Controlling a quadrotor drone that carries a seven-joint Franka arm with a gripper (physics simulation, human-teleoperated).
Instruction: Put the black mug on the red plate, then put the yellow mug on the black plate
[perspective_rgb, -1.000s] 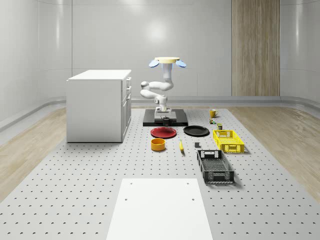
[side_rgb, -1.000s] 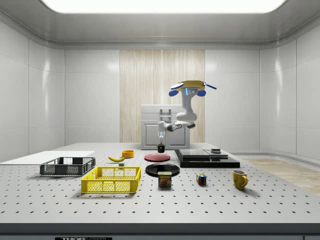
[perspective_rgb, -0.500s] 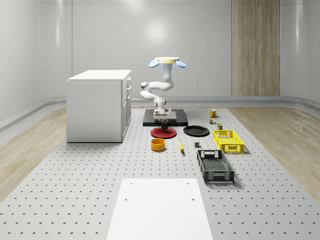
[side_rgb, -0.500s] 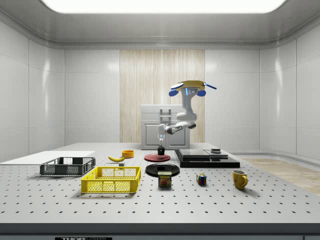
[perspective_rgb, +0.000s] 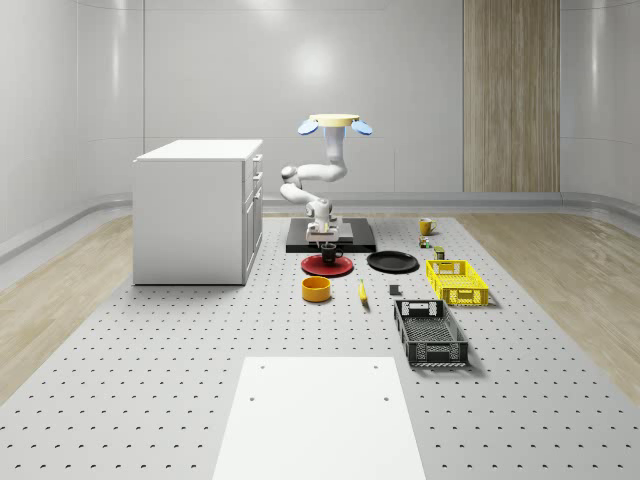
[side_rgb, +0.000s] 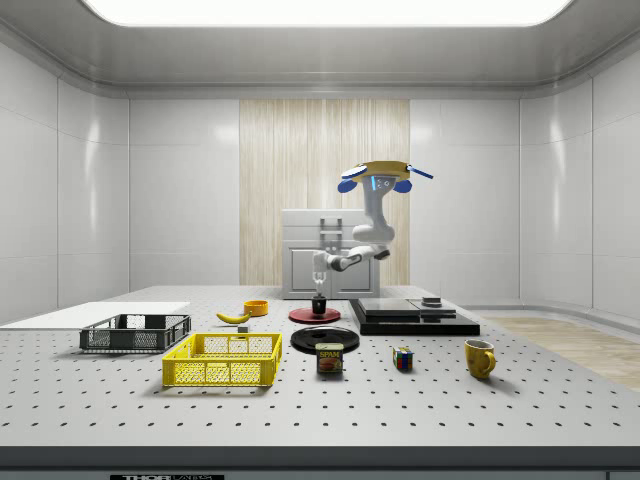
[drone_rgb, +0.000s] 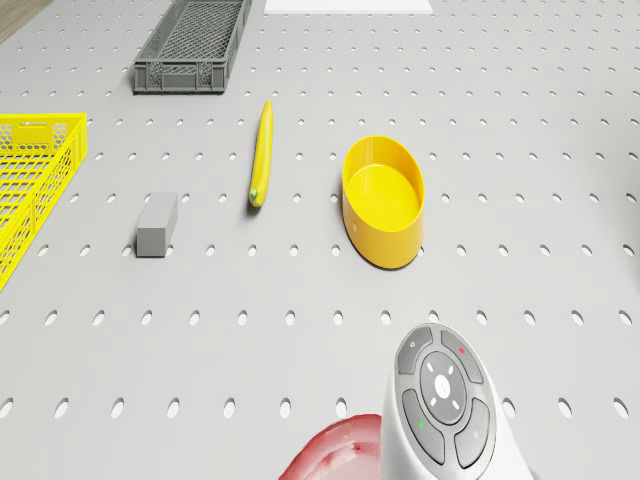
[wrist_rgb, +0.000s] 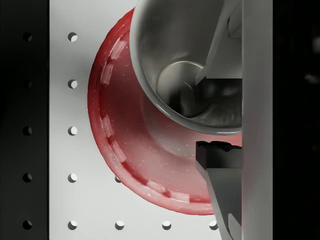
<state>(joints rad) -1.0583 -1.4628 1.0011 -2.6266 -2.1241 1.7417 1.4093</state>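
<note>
The black mug (wrist_rgb: 185, 75) looks glossy inside, the red plate (wrist_rgb: 125, 150) shiny and speckled, the perforated table (drone_rgb: 560, 130) matt grey.

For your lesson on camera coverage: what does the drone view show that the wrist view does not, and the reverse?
Drone view alone: banana, yellow bowl, grey block, grey crate, yellow basket.
Wrist view alone: black mug, seen from above with the gripper on its rim, directly over the plate.
Both: red plate and the perforated table.
</note>
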